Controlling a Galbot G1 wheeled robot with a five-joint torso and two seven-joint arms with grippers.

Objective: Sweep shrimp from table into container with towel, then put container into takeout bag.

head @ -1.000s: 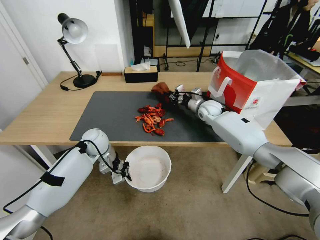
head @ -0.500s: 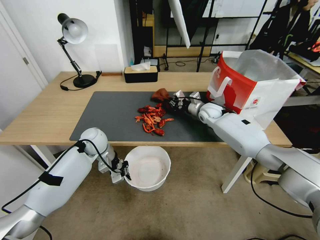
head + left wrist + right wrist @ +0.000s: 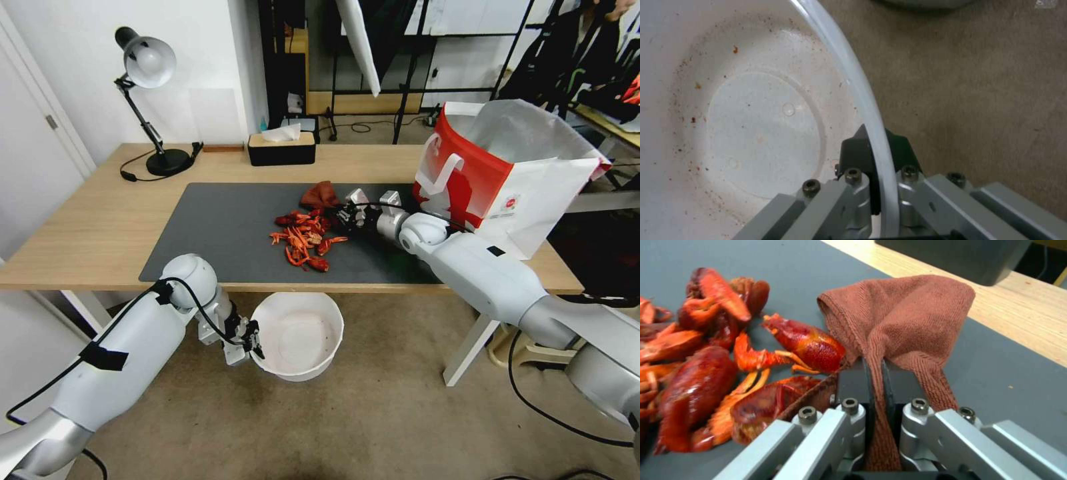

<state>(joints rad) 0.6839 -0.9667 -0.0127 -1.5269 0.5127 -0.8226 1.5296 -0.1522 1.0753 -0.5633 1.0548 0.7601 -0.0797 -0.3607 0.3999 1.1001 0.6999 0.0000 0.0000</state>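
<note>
Rust-brown towel pinched in right pincer, touching shrimp.

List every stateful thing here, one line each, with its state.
Left gripper: shut on the container rim.
Right gripper: shut on the towel.
Container: empty, held below the table edge.
Towel: bunched, beside the shrimp.
Shrimp: piled on the mat.
Takeout bag: open, upright.

One shrimp pile, one towel, one container, one takeout bag, one lamp
</note>
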